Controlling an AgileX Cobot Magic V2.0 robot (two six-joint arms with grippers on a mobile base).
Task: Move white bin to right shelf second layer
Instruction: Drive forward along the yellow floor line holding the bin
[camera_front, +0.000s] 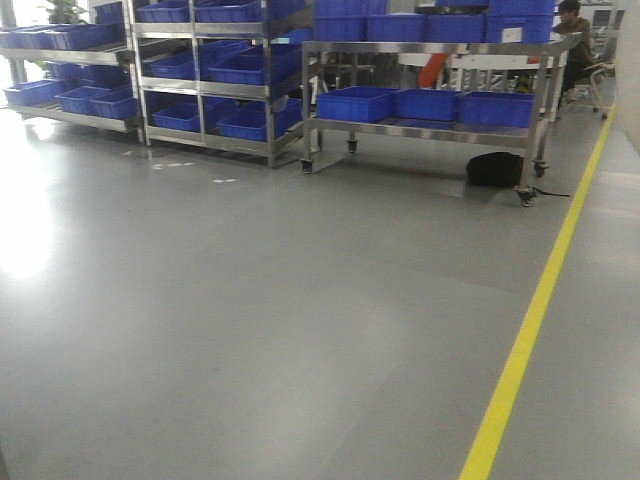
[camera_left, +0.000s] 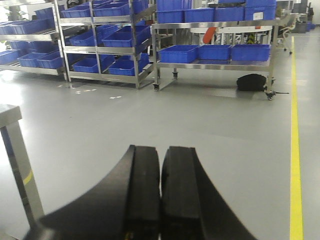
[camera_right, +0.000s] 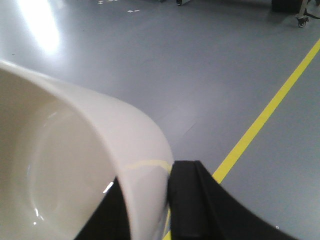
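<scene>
White bin (camera_right: 75, 150) is running off left and bottom edges, its wall covering most of one finger of right gripper (camera_right: 150, 182). Base of left gripper (camera_left: 161, 152) is getting cropped at bottom edge. Dark lump (camera_front: 494, 168) under cart (camera_front: 430, 131) is reading too small, possibly a bag.

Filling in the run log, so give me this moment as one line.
right pincer: shut on white bin rim | left pincer: shut, empty | steel racks: far across floor
</scene>
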